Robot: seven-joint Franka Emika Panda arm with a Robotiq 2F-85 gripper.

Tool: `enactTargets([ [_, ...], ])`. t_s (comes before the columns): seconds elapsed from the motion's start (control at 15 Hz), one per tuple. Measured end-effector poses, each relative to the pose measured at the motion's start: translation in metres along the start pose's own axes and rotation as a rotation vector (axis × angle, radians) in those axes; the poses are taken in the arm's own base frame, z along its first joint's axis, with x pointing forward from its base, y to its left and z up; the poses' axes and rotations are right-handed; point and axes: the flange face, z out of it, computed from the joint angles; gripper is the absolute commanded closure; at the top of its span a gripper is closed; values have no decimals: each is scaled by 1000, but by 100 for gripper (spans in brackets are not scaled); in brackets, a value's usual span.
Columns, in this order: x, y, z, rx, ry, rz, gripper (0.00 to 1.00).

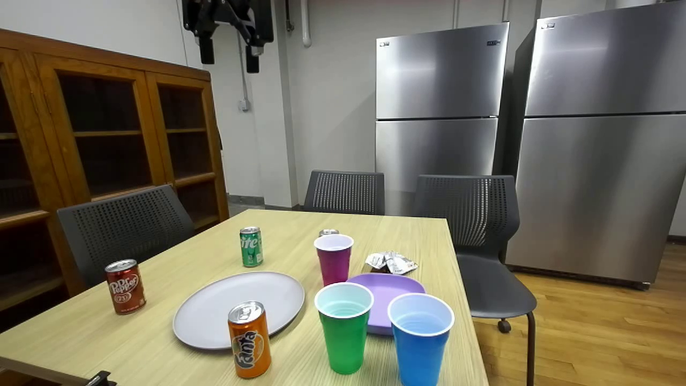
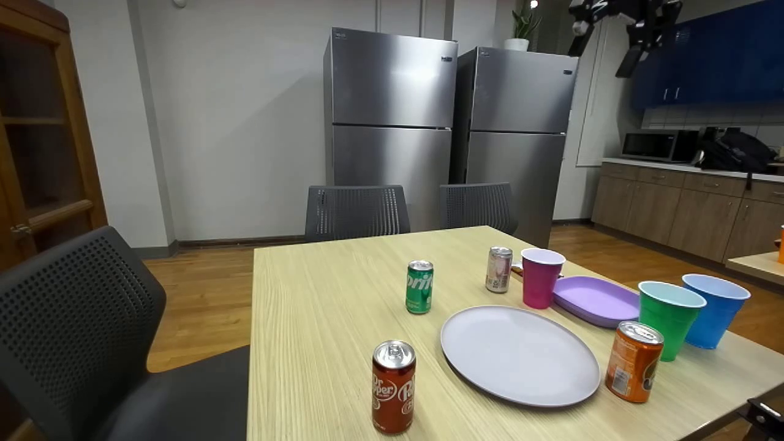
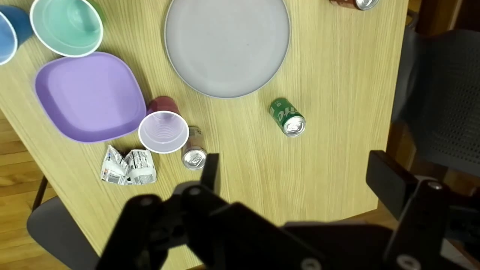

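Note:
High above the table, my gripper (image 1: 230,60) (image 2: 601,61) (image 3: 294,161) stands open, its jaws wide apart and holding nothing. In the wrist view the green Sprite can (image 3: 287,116) lies ahead of the gap, while a pale can (image 3: 194,150) shows beside the left finger, far below it. A magenta cup (image 3: 164,132) is close to that can. The grey round plate (image 3: 228,45) bears nothing. A Dr Pepper can (image 2: 393,392) and an orange Fanta can (image 2: 634,361) stand upright on either side of the plate; the wrist view cuts off the former and lacks the latter.
A purple square plate (image 3: 90,97), a crumpled silver wrapper (image 3: 129,167), a green cup (image 1: 345,332) and a blue cup (image 1: 420,343) line one side of the table. Chairs (image 1: 126,230) surround it. Behind are two steel refrigerators (image 2: 392,122) and a wooden cabinet (image 1: 102,123).

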Motion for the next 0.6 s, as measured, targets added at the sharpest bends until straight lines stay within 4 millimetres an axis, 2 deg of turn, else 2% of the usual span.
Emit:
enactTargets([
  [0.6, 42, 8, 54, -32, -38, 20, 0],
])
